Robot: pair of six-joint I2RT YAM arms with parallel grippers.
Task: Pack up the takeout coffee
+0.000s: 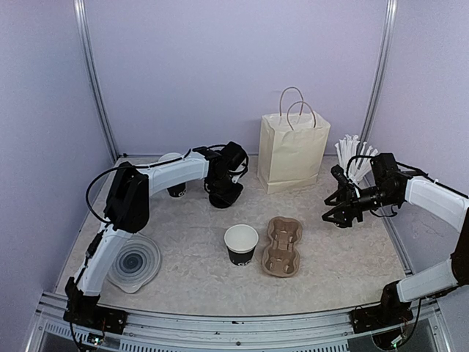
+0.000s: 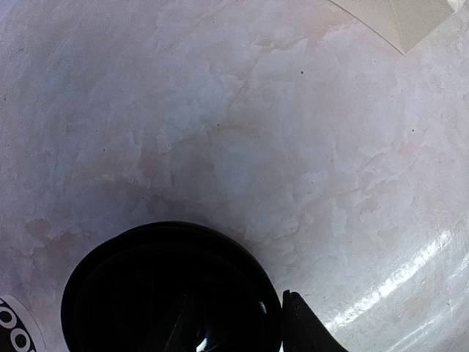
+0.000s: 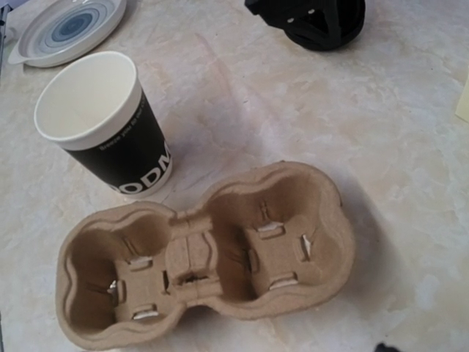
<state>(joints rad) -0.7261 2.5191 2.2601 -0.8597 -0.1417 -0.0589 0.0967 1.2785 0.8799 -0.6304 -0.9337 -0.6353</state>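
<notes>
- Where the table is seen from above, one open black paper cup with a white inside [image 1: 241,244] is found upright at the middle. It stands just left of one brown pulp carrier tray [image 1: 283,246] and is not touching it.
- In the same view the following are counted:
  - one cream paper bag with handles [image 1: 292,150] at the back
  - one round white plate with blue-grey rings [image 1: 135,262] at the near left
  - one bunch of white straws [image 1: 355,155] behind the right arm
  - one further black cup with a white rim [image 1: 173,176], half hidden behind the left arm
- The left gripper [image 1: 222,192] is seen low over the table, just left of the bag. The right gripper [image 1: 338,213] is seen to the right of the tray, its jaws spread and nothing between them.
- In the left wrist view one round black plastic lid [image 2: 172,293] is seen at the bottom edge, with one black finger [image 2: 300,330] just beside its rim. Whether the lid is clasped or released cannot be told.
- In the right wrist view the tray is shown to have two wells, both empty. The cup stands behind it, and white lettering is seen on its side.
</notes>
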